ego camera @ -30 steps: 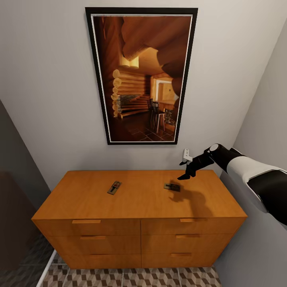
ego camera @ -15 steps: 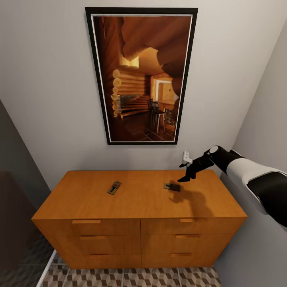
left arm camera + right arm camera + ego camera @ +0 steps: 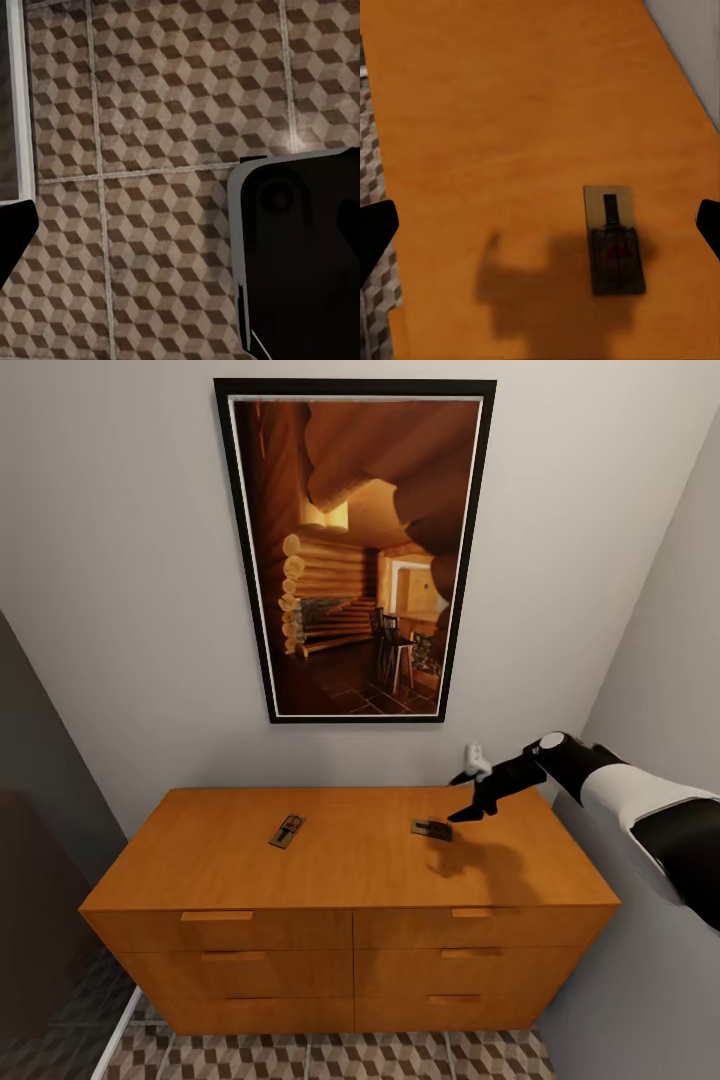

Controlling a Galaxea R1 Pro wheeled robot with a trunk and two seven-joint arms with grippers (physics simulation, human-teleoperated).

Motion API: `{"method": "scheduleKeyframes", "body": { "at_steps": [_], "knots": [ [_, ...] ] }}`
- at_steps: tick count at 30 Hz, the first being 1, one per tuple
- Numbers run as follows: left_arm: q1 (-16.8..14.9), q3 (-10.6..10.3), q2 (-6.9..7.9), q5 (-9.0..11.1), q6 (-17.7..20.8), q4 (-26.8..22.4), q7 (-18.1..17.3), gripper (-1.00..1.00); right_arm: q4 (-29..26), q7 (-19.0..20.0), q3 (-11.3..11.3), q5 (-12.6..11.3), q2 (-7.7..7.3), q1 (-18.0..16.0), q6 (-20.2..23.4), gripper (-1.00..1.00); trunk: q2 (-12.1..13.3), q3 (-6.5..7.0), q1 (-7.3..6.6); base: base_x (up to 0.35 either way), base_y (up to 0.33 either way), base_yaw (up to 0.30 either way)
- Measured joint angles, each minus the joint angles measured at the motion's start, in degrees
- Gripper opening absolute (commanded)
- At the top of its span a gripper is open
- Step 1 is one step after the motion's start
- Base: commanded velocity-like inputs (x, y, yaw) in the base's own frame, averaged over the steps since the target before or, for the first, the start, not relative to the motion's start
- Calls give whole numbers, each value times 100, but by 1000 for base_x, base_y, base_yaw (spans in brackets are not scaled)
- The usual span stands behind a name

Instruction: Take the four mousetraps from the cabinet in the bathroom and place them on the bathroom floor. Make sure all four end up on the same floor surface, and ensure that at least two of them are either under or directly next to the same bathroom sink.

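Cabinet [image 3: 350, 860] top: right gripper [image 3: 468, 796] spread, seemingly empty, above mousetrap [image 3: 431, 828].

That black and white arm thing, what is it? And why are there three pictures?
It is a robot's arm, and the pictures come from three cameras on the robot. One camera sits on its head and looks down at an orange-brown cabinet under a framed picture. Two little mousetraps lie on the cabinet top: the left mousetrap and the right mousetrap. The right gripper, the robot's pinching hand, hangs open just above the right mousetrap and holds nothing. The second camera rides on that arm, so it sees the same mousetrap from above. The third camera rides on the other arm and looks down at the patterned floor.
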Motion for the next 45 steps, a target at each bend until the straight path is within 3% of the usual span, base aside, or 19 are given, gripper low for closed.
{"method": "scheduleKeyframes", "body": {
  "at_steps": [4, 9, 17, 45],
  "knots": [
    [0, 0, 0, -1, 6, -1, -2, 100, 0, 337, -1, -397, -91, 2, -116, 100, 0, 0, 0, 0, 0, 0],
    [0, 0, 0, 0, 8, -3, 1, 100, 0, 546, -8, -547, -189, 2, -232, 100, 0, 0, 0, 0, 0, 0],
    [0, 0, 0, -3, 9, -3, 0, 100, 0, 820, -11, -586, -286, 4, -268, 100, 0, 0, 0, 0, 0, 0],
    [0, 0, 0, -5, 9, -3, -1, 100, 0, 864, -4, -587, -251, 302, -268, 100, 0, 0, 0, 0, 0, 0]
  ]
}}
